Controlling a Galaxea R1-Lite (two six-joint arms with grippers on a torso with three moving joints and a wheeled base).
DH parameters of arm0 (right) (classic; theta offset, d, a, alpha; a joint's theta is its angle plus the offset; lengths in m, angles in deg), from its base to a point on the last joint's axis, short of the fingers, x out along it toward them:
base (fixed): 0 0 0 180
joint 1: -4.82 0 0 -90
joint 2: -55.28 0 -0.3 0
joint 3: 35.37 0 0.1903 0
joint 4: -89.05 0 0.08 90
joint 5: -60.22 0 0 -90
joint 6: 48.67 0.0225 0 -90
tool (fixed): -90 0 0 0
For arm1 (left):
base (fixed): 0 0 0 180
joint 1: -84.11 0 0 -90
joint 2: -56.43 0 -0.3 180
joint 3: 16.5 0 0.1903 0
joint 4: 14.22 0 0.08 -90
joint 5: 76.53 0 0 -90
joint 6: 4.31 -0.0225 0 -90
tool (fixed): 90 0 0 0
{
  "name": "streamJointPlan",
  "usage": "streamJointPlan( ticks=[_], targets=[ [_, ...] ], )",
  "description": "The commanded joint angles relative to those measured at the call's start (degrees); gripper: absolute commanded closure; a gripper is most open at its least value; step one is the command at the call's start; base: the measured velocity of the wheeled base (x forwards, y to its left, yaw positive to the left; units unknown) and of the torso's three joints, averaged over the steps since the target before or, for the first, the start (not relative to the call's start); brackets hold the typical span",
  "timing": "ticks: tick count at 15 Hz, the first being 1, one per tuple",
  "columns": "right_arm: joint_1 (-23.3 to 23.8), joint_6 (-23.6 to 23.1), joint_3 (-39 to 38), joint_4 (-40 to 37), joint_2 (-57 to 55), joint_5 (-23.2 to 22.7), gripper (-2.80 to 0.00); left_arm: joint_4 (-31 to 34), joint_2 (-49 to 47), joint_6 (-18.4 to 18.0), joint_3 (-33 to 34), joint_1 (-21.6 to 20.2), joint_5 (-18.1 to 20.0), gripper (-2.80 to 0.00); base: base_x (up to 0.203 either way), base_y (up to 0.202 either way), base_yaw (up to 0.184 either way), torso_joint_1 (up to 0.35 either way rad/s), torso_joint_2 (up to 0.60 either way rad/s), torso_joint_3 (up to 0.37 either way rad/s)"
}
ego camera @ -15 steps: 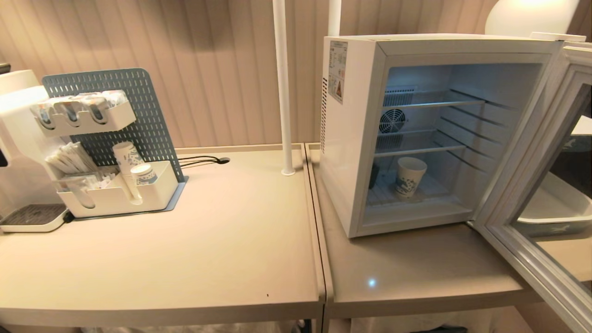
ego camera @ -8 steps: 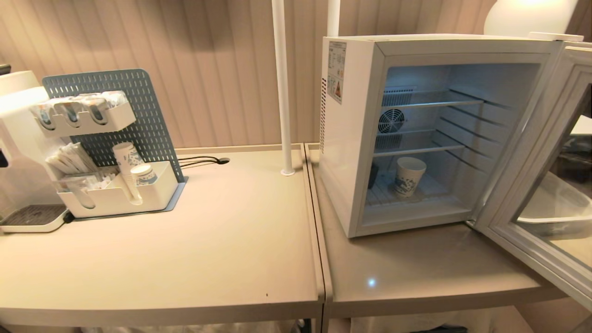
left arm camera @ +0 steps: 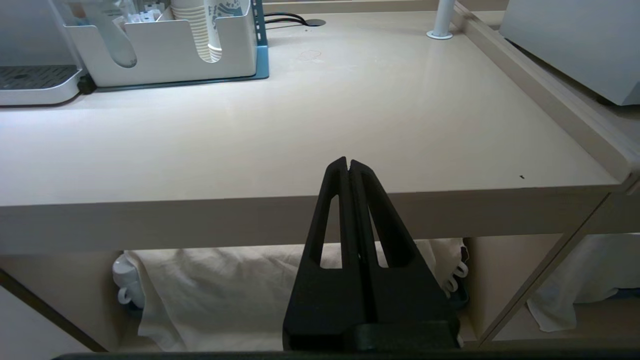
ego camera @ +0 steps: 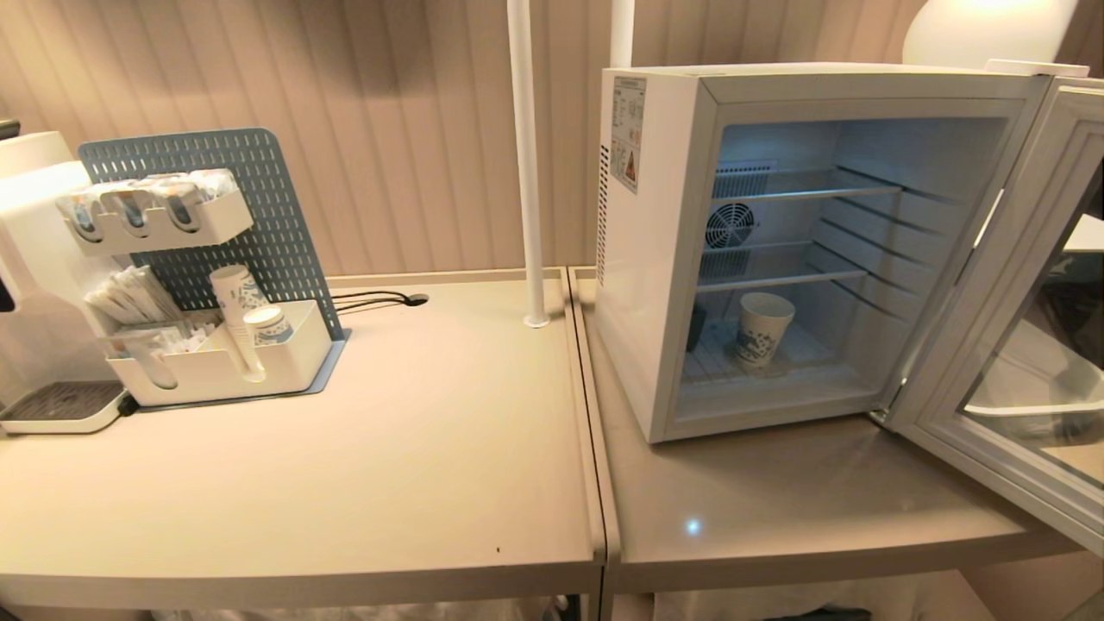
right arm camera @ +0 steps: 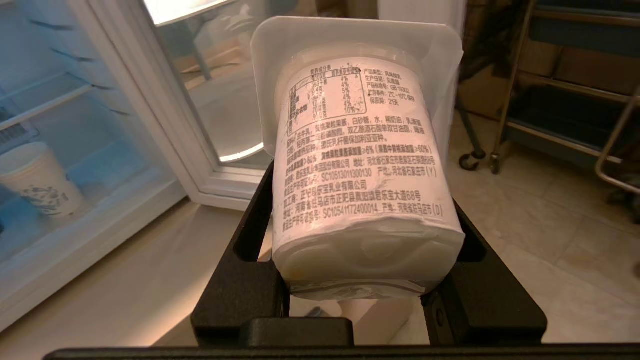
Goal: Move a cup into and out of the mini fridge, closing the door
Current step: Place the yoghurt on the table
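White mini fridge (ego camera: pixel 655 259), blue-patterned white paper cup (ego camera: pixel 762 330), slate-blue slotted pegboard (ego camera: pixel 259 216).

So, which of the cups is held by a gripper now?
The small white cup with printed text, clamped in the right gripper outside the mini fridge. The blue-patterned paper cup stands free inside.

i hold the cup (right arm camera: pixel 360 165) in my right gripper (right arm camera: pixel 367 150), before the open door (ego camera: pixel 1009 345). a paper cup (ego camera: pixel 763 329) stands in the fridge (ego camera: pixel 664 259), right of the organizer (ego camera: pixel 216 362).
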Motion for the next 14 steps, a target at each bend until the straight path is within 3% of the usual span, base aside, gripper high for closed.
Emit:
streamJointPlan(
  ticks=[1,4,7,8,11,14],
  targets=[
    [3.0,-0.2,0.2,-0.3,0.6,-2.1,0.00,0.0,-0.1,0.0,0.0,0.0,0.0,0.00,0.000,0.000,0.000,0.000,0.00,0.000],
    [3.7,2.4,-2.0,0.5,1.0,-5.3,0.00,0.0,-0.1,0.1,0.0,0.0,0.0,0.00,0.000,0.000,0.000,0.000,0.00,0.000],
    [3.3,5.3,-4.3,1.8,2.0,-24.7,0.00,0.0,-0.1,0.0,0.0,0.0,0.0,0.00,0.000,0.000,0.000,0.000,0.00,0.000],
    [1.9,4.8,-4.7,1.5,4.5,-28.1,0.00,0.0,-0.1,0.0,0.0,0.0,0.0,0.00,0.000,0.000,0.000,0.000,0.00,0.000],
    [0.0,-1.2,-4.7,-2.4,16.6,-40.5,0.00,0.0,-0.1,0.1,0.0,0.0,0.0,0.00,0.000,0.000,0.000,0.000,0.00,0.000],
    [-0.8,-6.6,-11.7,-4.2,17.5,-51.2,0.00,0.0,-0.1,0.0,0.0,0.0,0.0,0.00,0.000,0.000,0.000,0.000,0.00,0.000]
  ],
)
